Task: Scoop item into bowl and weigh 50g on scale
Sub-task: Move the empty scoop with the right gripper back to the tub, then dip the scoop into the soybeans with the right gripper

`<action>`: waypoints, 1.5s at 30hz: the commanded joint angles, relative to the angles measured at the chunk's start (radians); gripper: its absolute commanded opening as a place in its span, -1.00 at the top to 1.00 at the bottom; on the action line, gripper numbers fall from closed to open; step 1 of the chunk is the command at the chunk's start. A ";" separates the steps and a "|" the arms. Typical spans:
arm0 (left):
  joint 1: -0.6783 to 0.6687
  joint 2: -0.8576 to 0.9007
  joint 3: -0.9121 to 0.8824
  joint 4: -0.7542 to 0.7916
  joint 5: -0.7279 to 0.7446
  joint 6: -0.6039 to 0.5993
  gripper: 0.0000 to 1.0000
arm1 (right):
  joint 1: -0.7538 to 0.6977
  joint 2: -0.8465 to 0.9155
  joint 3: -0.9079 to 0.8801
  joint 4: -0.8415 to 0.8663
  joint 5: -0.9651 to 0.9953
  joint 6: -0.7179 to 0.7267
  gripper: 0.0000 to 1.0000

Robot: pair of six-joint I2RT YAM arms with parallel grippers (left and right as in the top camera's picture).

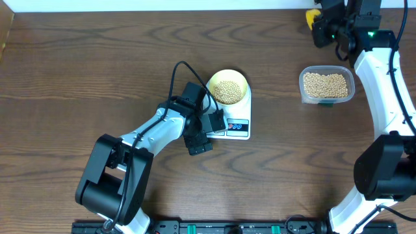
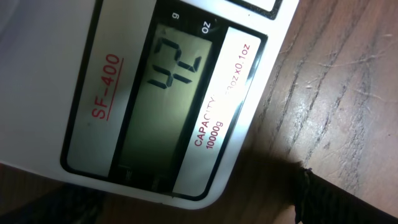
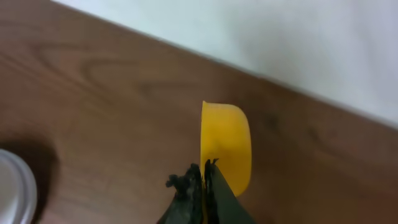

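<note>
Tan, pea-sized beans [image 1: 227,91] fill the pale yellow bowl [image 1: 242,79], which sits on the white scale [image 1: 239,130] at mid-table. More lie in the clear tub [image 1: 327,86], well to its right. They look dry, hard and light, and likely to roll and scatter, so they are better carried in the yellow scoop [image 3: 227,146], kept level, than pinched. The right gripper [image 3: 204,180] is pressed together on that scoop's near end, by the table's far edge. The left gripper [image 1: 208,132] hangs spread and empty over the scale's display [image 2: 168,99], whose two digits I cannot read with certainty.
</note>
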 commanded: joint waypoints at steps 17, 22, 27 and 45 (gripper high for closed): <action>-0.011 0.059 -0.011 -0.003 0.019 0.029 -0.95 | -0.071 -0.031 0.000 -0.448 0.056 0.118 0.97; -0.011 0.059 -0.011 -0.003 0.019 0.029 -0.95 | -0.071 -0.029 -0.045 -0.428 0.056 0.125 0.98; -0.011 0.059 -0.011 -0.003 0.019 0.029 -0.95 | -0.071 -0.029 -0.152 -0.292 0.056 0.156 0.97; -0.011 0.059 -0.011 -0.003 0.019 0.029 -0.95 | -0.192 -0.032 -0.195 -0.205 -0.294 0.237 0.98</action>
